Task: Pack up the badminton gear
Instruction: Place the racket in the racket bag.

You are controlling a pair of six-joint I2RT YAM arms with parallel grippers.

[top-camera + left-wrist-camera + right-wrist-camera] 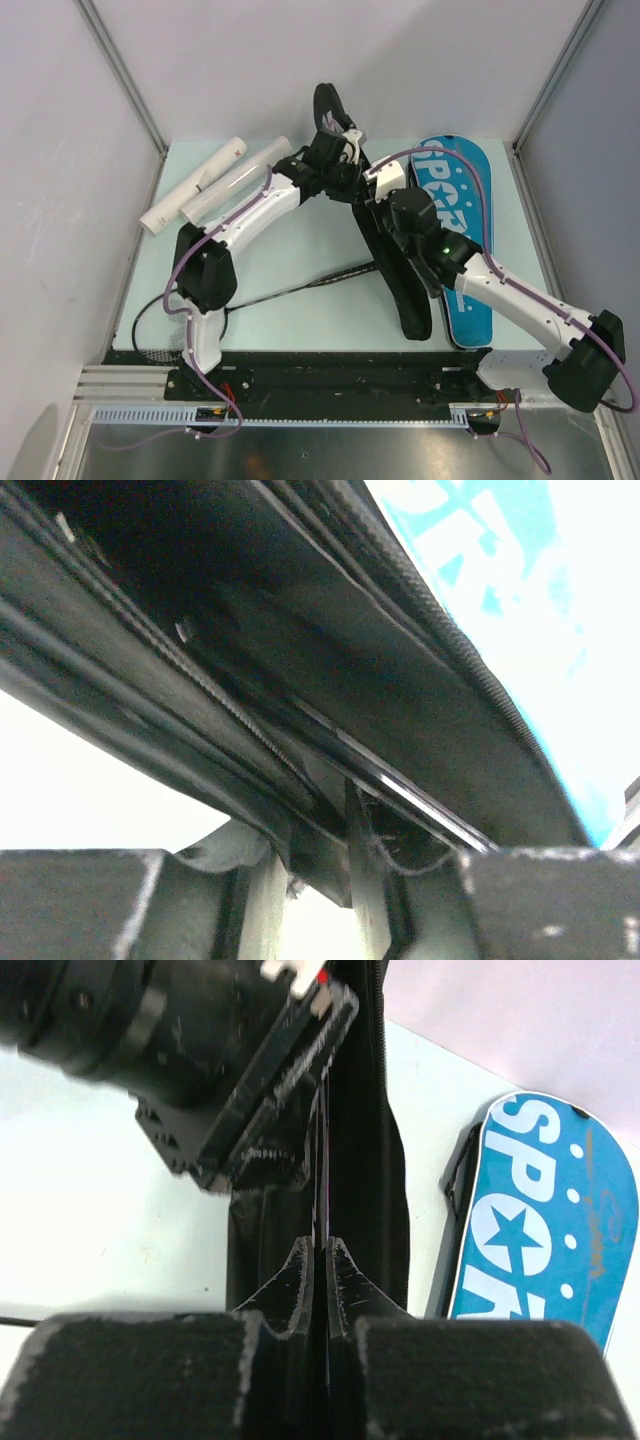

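Observation:
The blue bag (470, 230) lettered SPORT lies flat at the right. It also shows in the right wrist view (550, 1220) and the left wrist view (470, 560). A separate black bag (400, 290) stands on edge, lifted at the far end. My left gripper (340, 150) is slightly open at that black bag near its far end (318, 850). My right gripper (372, 188) is shut on the bag's thin edge (320, 1260), just to the right of the left one. Two white tubes (190, 185) lie at the far left. One thin racket shaft (300, 285) lies on the table. No shuttlecocks are in view.
The pale table top (290, 240) is walled by grey panels at the back and both sides. A black rail (330, 365) runs along the near edge by the arm bases. A dark loop (150, 320) lies by the left arm's base.

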